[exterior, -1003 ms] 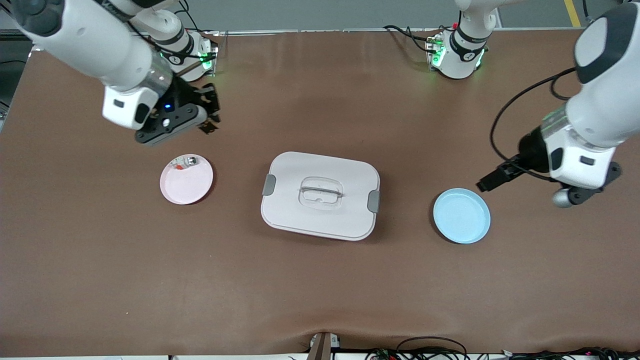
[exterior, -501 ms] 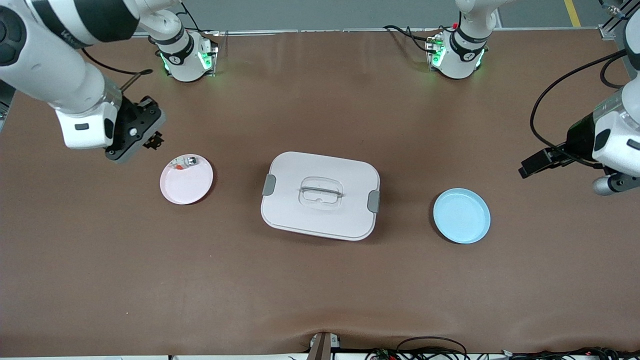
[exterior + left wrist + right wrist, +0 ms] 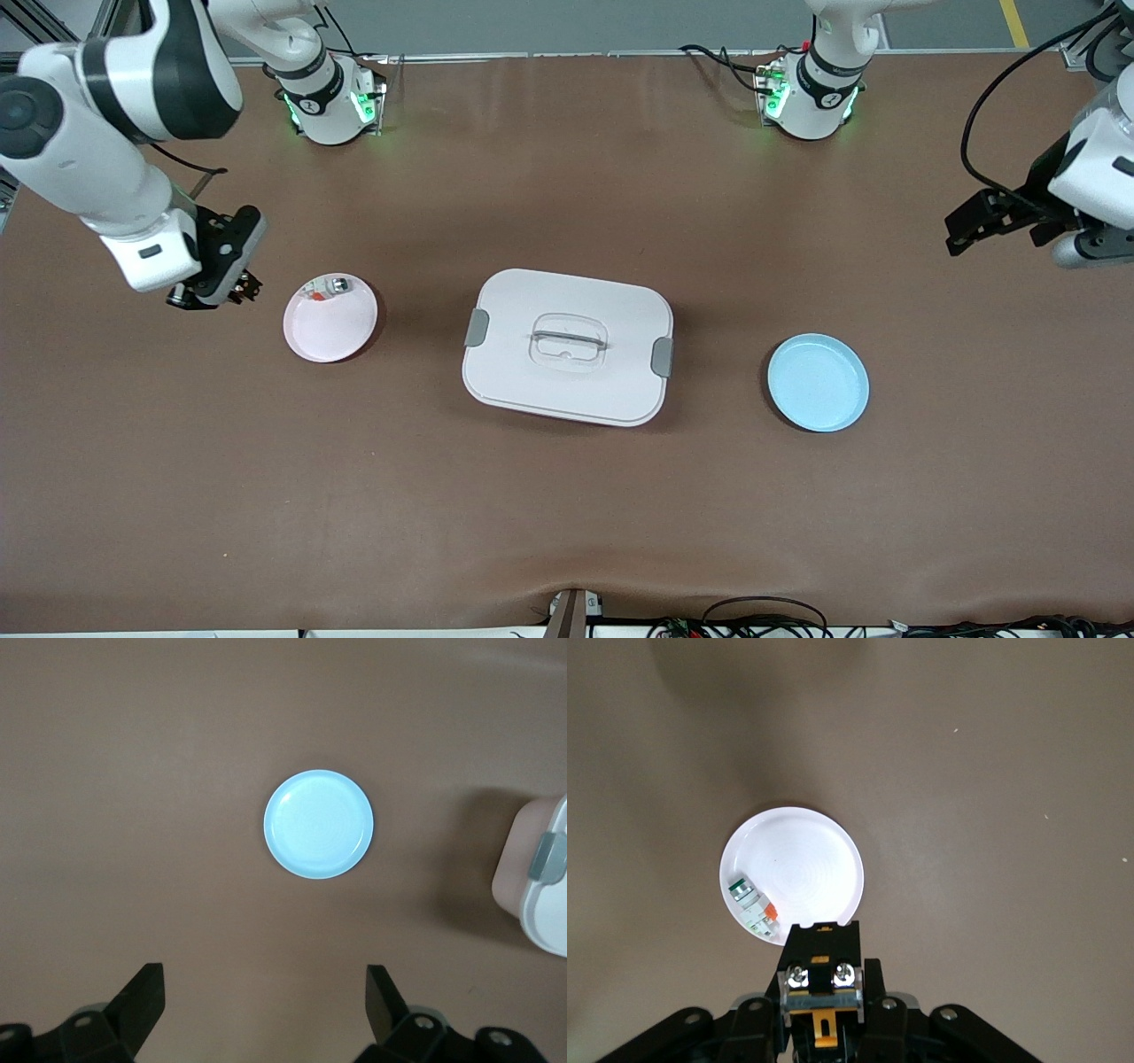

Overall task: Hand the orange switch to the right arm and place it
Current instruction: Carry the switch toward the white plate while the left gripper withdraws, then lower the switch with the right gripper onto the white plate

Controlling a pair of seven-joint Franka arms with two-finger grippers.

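My right gripper (image 3: 237, 289) hangs over the table beside the pink plate (image 3: 330, 330), toward the right arm's end. In the right wrist view it (image 3: 822, 992) is shut on the orange switch (image 3: 822, 967), a black boxy part with two screws and an orange tab, held just off the plate's rim (image 3: 833, 828). My left gripper (image 3: 973, 227) is open and empty over the table at the left arm's end; its wrist view shows both fingers wide apart (image 3: 263, 979).
A silvery-white piece with red and green marks (image 3: 326, 288) lies in the pink plate, also seen in the right wrist view (image 3: 751, 902). A white lidded box (image 3: 568, 346) stands mid-table. An empty blue plate (image 3: 818, 382) lies toward the left arm's end, also in the left wrist view (image 3: 319, 824).
The right gripper has swung with the switch toward its end of the table, now beside the pink plate. The left gripper has drawn away from the blue plate toward the table's end.
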